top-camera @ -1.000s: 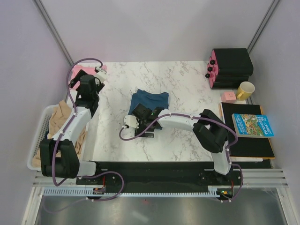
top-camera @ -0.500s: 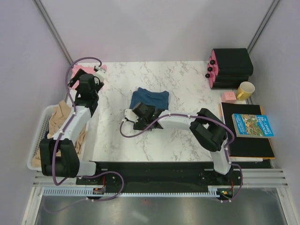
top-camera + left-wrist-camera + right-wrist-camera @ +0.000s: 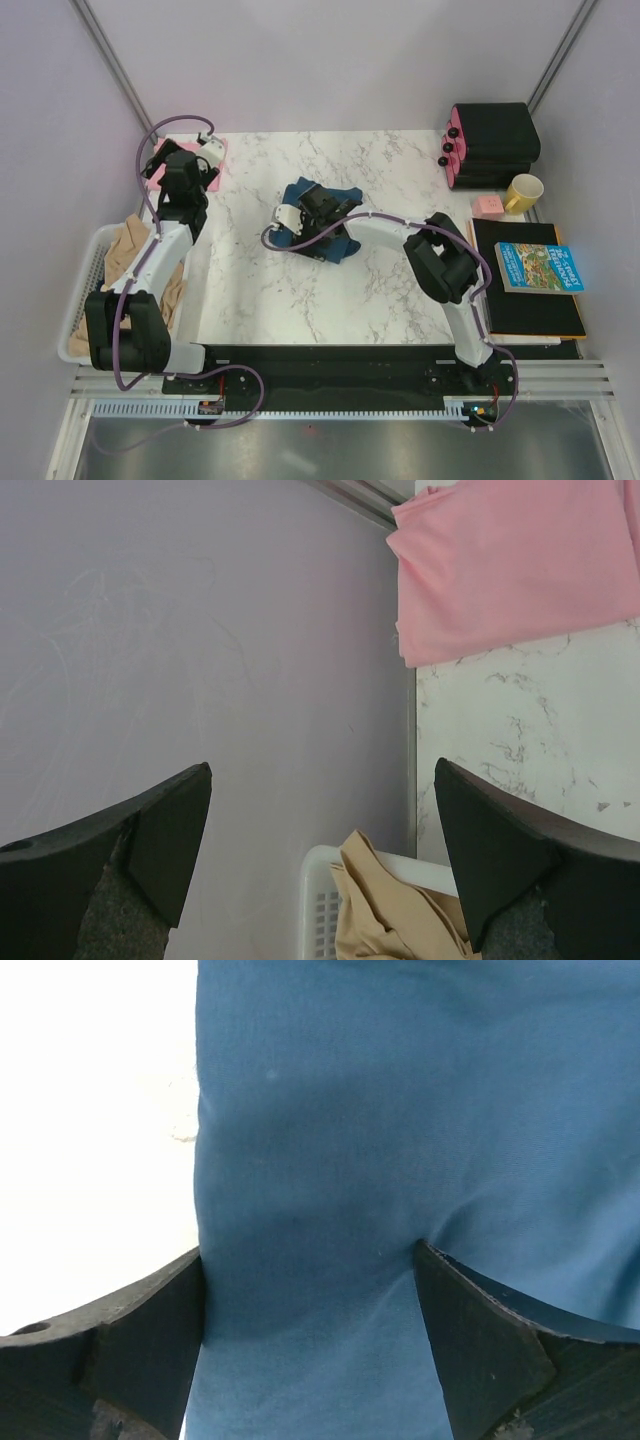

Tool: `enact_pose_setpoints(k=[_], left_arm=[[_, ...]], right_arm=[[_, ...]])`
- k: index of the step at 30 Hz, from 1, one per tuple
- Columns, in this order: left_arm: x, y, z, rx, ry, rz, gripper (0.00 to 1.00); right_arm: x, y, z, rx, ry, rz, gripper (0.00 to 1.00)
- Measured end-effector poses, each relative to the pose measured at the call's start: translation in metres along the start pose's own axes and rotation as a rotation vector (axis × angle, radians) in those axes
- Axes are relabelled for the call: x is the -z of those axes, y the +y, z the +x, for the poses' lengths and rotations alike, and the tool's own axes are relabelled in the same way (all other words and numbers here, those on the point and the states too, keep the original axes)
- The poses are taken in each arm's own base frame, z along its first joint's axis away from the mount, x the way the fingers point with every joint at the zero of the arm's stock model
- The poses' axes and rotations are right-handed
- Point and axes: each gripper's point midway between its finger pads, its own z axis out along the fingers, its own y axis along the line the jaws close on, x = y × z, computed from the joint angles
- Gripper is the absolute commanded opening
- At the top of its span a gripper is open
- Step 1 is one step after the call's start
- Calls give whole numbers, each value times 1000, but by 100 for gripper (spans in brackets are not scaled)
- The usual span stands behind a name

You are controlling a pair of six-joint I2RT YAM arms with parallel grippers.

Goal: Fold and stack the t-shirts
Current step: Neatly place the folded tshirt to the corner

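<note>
With the right gripper (image 3: pixel 310 1250), presses down on the dark teal-blue t-shirt (image 3: pixel 338 246) at mid-table, fingers (image 3: pixel 130 1340) spread wide rather than clamped, cloth filling the whole gap and puckering against one of them. Counts two t-shirts: the teal one, and a pale pink t-shirt (image 3: pixel 510 560) lying folded at the far-left corner of the table (image 3: pixel 400 290), well apart from it. Holds the left gripper (image 3: pixel 322 770) parted and empty, hovering off the left edge, near the pink one. Shows one white basket (image 3: pixel 85 280) beside that edge, with one tan garment (image 3: pixel 125 250) heaped in it. Against a second ago: finds the right gripper shifted from the teal shirt's near edge to over its middle, the shirt changed from a flat rectangle into a bunched, skewed heap, and the left gripper moved slightly toward the far corner.
</note>
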Motion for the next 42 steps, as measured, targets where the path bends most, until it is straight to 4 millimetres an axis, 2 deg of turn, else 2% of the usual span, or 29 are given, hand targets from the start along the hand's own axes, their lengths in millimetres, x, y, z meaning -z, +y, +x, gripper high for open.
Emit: enact_pose_setpoints(k=[2, 5, 6, 8, 9, 12, 14, 15, 17, 22, 26, 28, 30, 34, 38, 42], left_arm=[[-1, 2, -1, 0, -4, -5, 100], [-2, 4, -2, -3, -12, -4, 100], [-2, 5, -2, -4, -13, -6, 100], [-2, 8, -3, -3, -17, -11, 100], [-2, 10, -3, -2, -20, -14, 100], [-2, 16, -5, 6, -28, -29, 100], [-2, 20, -5, 11, -29, -38, 100], [-2, 21, -5, 14, -30, -41, 100], [-1, 24, -5, 18, -31, -47, 100], [0, 26, -6, 21, -36, -51, 100], [1, 24, -6, 21, -42, -46, 100], [2, 21, -2, 18, -41, -39, 100], [4, 17, 3, 14, -36, -31, 100], [9, 15, 10, 12, -29, -29, 100], [18, 22, 14, 22, -29, -48, 100], [28, 31, 23, 41, -20, -74, 100]], right_arm=[[-1, 1, 2, -16, -7, -47, 79], [-4, 4, 3, -32, -3, -111, 62], [-5, 5, 4, -35, 1, -129, 53], [-5, 3, 5, -29, 10, -142, 44], [-5, 1, 6, -24, 14, -142, 35], [-3, -2, 8, -14, 24, -144, 18], [-2, -2, 10, -10, 35, -146, 13], [-1, -2, 10, -7, 39, -146, 6], [0, -2, 13, 2, 50, -146, 0], [14, -1, 26, 66, 129, -148, 0], [31, -10, 40, 159, 213, -124, 0], [40, -24, 40, 207, 237, -93, 0], [48, -46, 34, 260, 243, -33, 0], [64, -103, 18, 334, 224, 128, 0], [81, -160, -5, 372, 186, 313, 0], [79, -203, -29, 400, 140, 481, 0]])
